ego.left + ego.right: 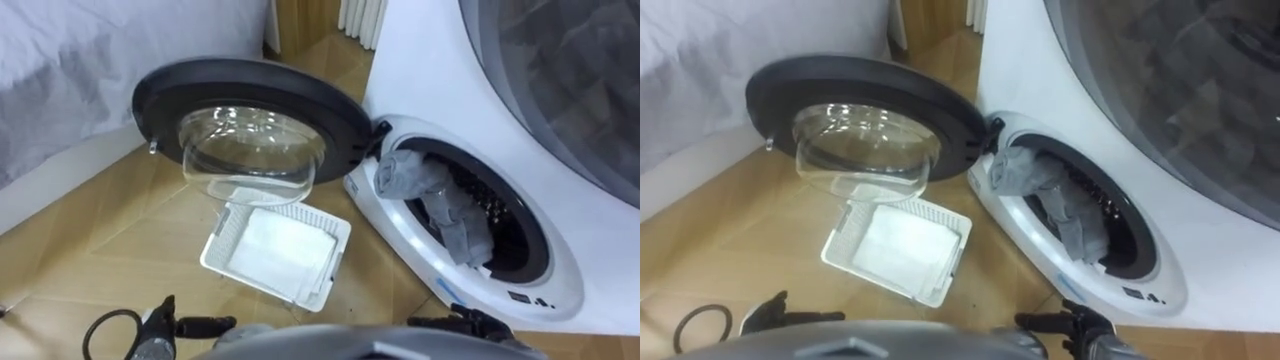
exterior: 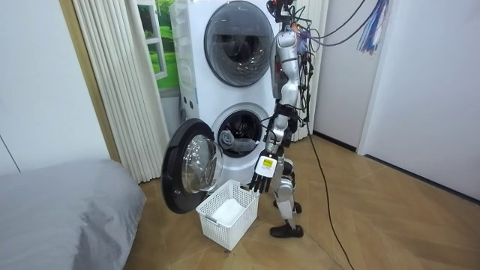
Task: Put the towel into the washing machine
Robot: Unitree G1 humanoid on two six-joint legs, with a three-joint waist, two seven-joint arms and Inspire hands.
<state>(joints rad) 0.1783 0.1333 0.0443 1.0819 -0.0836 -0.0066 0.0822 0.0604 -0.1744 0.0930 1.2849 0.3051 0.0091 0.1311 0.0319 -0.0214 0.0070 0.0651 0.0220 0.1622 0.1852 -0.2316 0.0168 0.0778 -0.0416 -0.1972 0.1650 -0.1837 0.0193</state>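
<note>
Towel (image 1: 425,190): grey, crumpled, draped over round washing machine (image 1: 430,70) mouth; left hand (image 1: 160,326), right hand (image 1: 470,321): not gripping it.

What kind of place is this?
Probably a home laundry corner: a washing machine with a second machine stacked above, a white basket on the wood floor, and a grey bed close by.

A white slatted laundry basket (image 1: 222,238) stands on the wooden floor (image 1: 120,260), just below the hanging left hand (image 2: 260,180) and a little to the room view's left of it. Its bottom is pale and flat, possibly a folded cloth. Well off from the hand, to the room view's left, lies a bed with a grey cover (image 2: 60,202). Behind the bed and higher than the hand, a white pleated curtain (image 2: 120,82) hangs beside a window (image 2: 161,45).
</note>
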